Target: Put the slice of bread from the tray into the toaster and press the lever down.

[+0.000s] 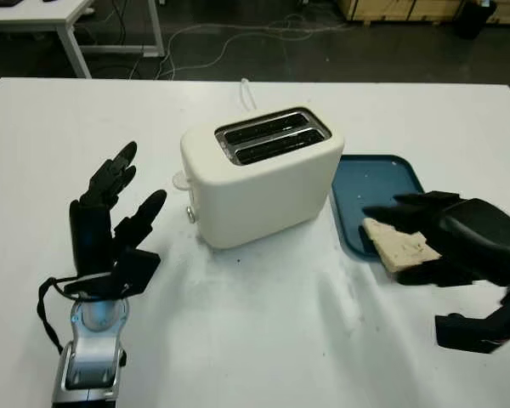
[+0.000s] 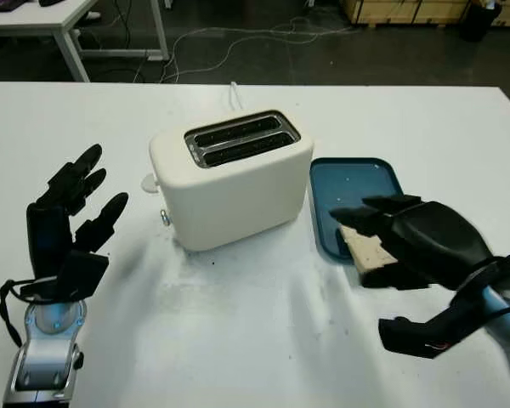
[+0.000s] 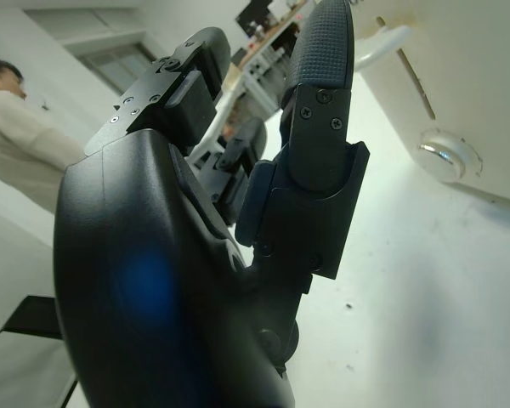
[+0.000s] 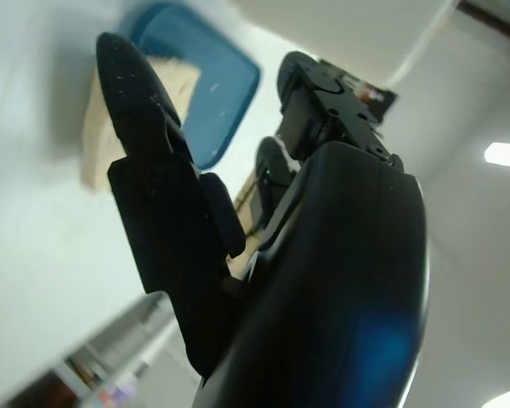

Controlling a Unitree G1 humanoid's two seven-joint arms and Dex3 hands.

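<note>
Left eye view: white table [image 1: 263,340] with a cream 2-slot toaster [image 1: 268,183] near its middle and a blue tray [image 1: 370,191] just beside it on the robot's right.
Toaster: both slots face up and look bare inside; its long axis runs across the table, angled a little away toward the right. A round knob [image 1: 190,215] sits low on the end face that looks toward the left hand, with a pale lever tab [image 1: 180,179] above it on the same end.
Bread slice [image 1: 399,245]: at the tray's near edge, partly over the rim and onto the table side; it lies tilted, long axis running from the toaster side toward the right hand, 1 corner pointing back at the toaster.
Right hand [image 1: 446,238]: at the near end of the tray, fingers open around the bread slice, 1 above it and 1 beneath. Whether the slice is lifted free of the tray cannot be told.
Left hand [image 1: 110,225]: empty and open, upright on the toaster's left, apart from it.
Left wrist view: the knob and lever end of the toaster sit close beyond the fingers; a person in a light top stands in the background.
Background: floor with loose cables [image 1: 229,34] beyond the table's far edge.
</note>
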